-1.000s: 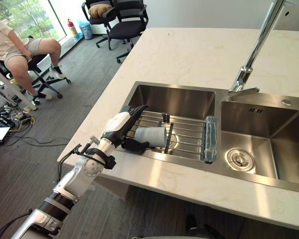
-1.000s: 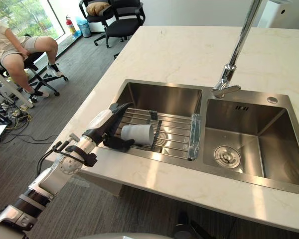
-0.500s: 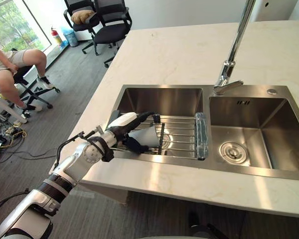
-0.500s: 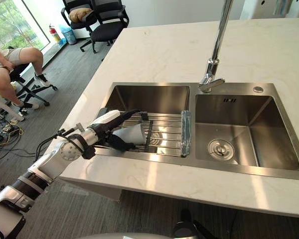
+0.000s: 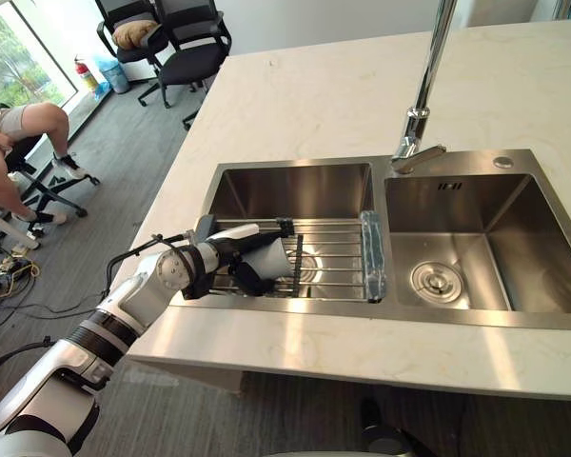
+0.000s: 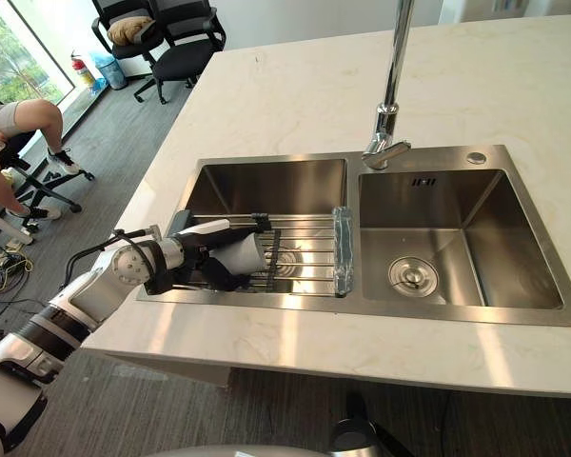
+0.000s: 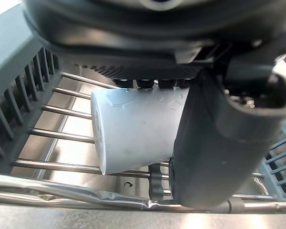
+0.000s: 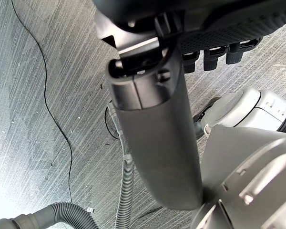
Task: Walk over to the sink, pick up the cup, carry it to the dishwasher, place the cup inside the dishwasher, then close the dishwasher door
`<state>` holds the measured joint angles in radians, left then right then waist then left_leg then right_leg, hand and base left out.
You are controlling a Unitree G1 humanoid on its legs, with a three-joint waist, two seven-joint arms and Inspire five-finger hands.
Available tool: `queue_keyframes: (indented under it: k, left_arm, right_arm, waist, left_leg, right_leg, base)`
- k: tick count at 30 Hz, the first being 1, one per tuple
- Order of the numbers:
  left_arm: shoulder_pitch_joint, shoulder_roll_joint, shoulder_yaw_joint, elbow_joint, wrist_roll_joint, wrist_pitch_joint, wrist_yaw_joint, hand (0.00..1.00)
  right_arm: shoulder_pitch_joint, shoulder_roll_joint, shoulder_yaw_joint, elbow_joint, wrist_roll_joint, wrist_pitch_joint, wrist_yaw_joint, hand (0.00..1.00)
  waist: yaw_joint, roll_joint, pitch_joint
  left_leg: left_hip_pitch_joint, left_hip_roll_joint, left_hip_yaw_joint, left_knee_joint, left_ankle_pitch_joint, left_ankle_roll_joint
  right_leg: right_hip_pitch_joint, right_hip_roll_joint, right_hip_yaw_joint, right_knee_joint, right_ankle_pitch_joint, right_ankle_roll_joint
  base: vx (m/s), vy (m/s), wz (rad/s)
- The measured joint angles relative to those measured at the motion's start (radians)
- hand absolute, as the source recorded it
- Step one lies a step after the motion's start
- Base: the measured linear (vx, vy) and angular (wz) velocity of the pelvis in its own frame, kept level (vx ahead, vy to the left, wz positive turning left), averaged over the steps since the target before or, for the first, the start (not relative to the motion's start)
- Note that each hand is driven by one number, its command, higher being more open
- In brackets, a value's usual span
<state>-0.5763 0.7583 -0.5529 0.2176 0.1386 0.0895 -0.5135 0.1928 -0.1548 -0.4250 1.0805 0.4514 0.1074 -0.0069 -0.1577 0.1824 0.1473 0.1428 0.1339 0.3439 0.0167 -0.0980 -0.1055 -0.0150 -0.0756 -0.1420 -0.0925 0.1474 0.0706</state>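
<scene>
Matt white plastic cup between the left hand's open thumb and fingers, under it a glossy metal-rod rack, brushed-steel sink, smooth marbled worktop.

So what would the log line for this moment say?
step: pick up cup | left hand: open around cup | cup: on its side on rack, left basin | right hand: low over floor

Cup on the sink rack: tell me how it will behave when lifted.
The cup lies on its side across the bars of the rack, so it could roll if nudged. It looks like thin white plastic, probably light and slightly squeezable. Its smooth wall may slip in the left robot hand, whose thumb and fingers are still open around it.
</scene>
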Motion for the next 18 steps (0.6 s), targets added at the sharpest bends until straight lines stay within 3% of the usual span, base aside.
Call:
queue_keyframes:
  k: [7,8,13,18]
  left_arm:
    - [-0.032,-0.001,0.007,0.034,0.007,0.011,-0.039,1.0]
    - [-0.034,-0.002,0.01,0.039,0.02,0.012,-0.046,0.0]
    - [-0.039,-0.022,0.022,0.079,0.024,-0.008,-0.022,0.0]
    - [-0.016,-0.023,-0.008,0.103,0.063,-0.081,0.133,0.0]
  right_arm:
    - [0.0,-0.002,0.003,-0.009,0.0,0.0,-0.001,1.0]
    - [0.0,-0.003,0.004,-0.009,0.001,0.0,-0.001,1.0]
    - [0.001,-0.003,0.022,-0.009,0.036,-0.001,-0.001,1.0]
    - [0.002,-0.007,0.04,-0.01,0.038,-0.003,-0.001,1.0]
  waist:
    - [-0.002,0.0,0.018]
    - [-0.002,0.001,0.02]
    - [-0.003,-0.001,0.023]
    - [-0.005,-0.002,0.025]
  left_leg:
    - [0.003,0.006,-0.001,0.0,-0.001,-0.001]
    - [0.002,0.006,-0.001,0.0,-0.001,-0.001]
    - [0.001,0.005,-0.004,0.0,-0.001,-0.001]
    - [-0.003,0.005,-0.01,0.0,0.0,-0.001]
  right_leg:
    - [0.001,0.002,-0.003,0.0,-0.002,-0.002]
    - [0.003,0.002,-0.003,0.0,-0.002,-0.002]
    - [0.003,0.0,-0.007,0.0,-0.002,-0.001]
    - [0.004,-0.001,-0.015,0.0,-0.002,-0.001]
  base:
    - [-0.02,-0.011,0.0]
    - [0.0,0.0,0.0]
    - [-0.02,-0.009,0.01]
    - [0.0,-0.001,0.02]
